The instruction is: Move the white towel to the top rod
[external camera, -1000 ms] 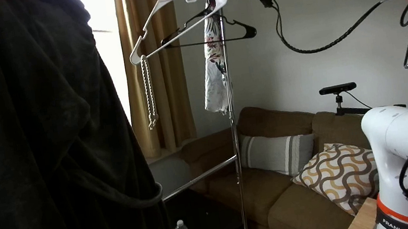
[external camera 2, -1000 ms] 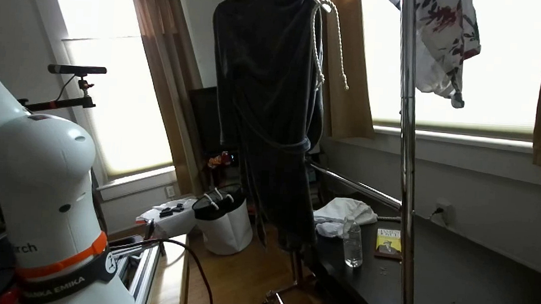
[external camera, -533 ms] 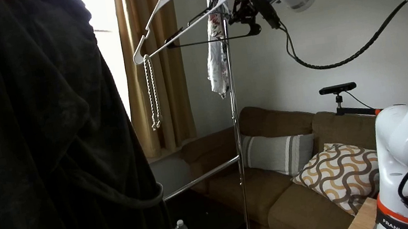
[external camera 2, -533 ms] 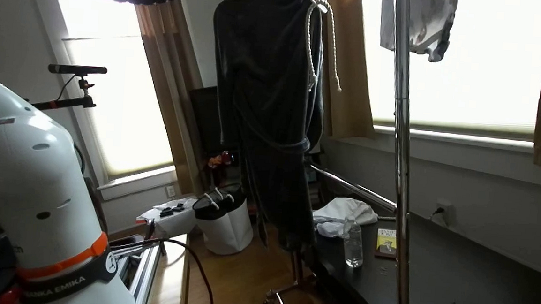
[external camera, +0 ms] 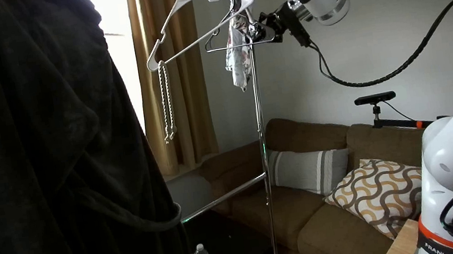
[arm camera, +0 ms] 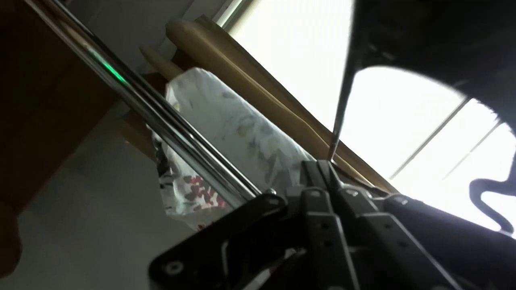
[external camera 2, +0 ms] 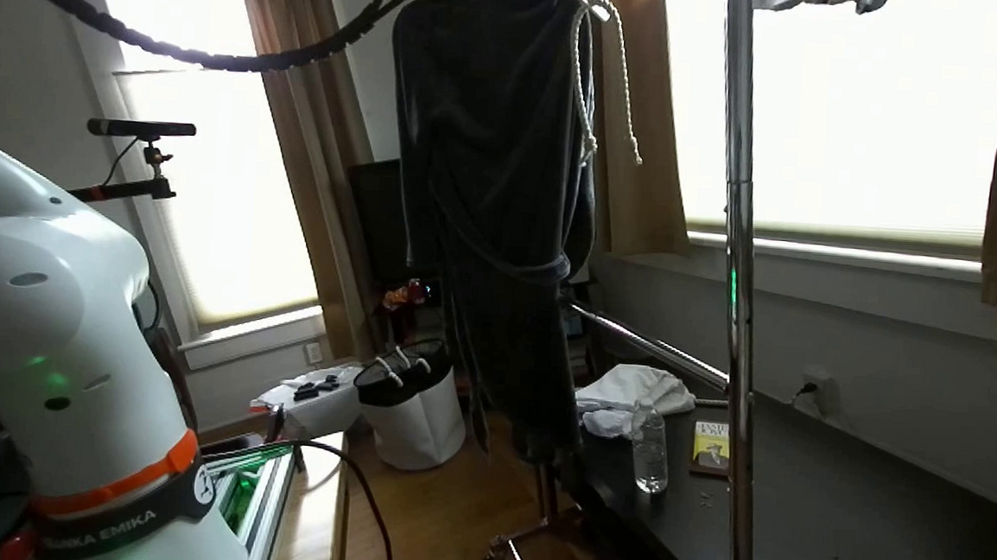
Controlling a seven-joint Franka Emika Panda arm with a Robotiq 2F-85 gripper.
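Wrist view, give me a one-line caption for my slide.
Claw in the foreground, flowered white towel partly behind a shiny pole, tan curtain and bright window beyond.

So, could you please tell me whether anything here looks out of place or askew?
Yes, mildly: the white hanger looks tilted, with a rope looped near its lower end, an odd thing to hang. In an exterior view, a white cloth lies crumpled on the dark table behind the bottle, neither folded nor hung.
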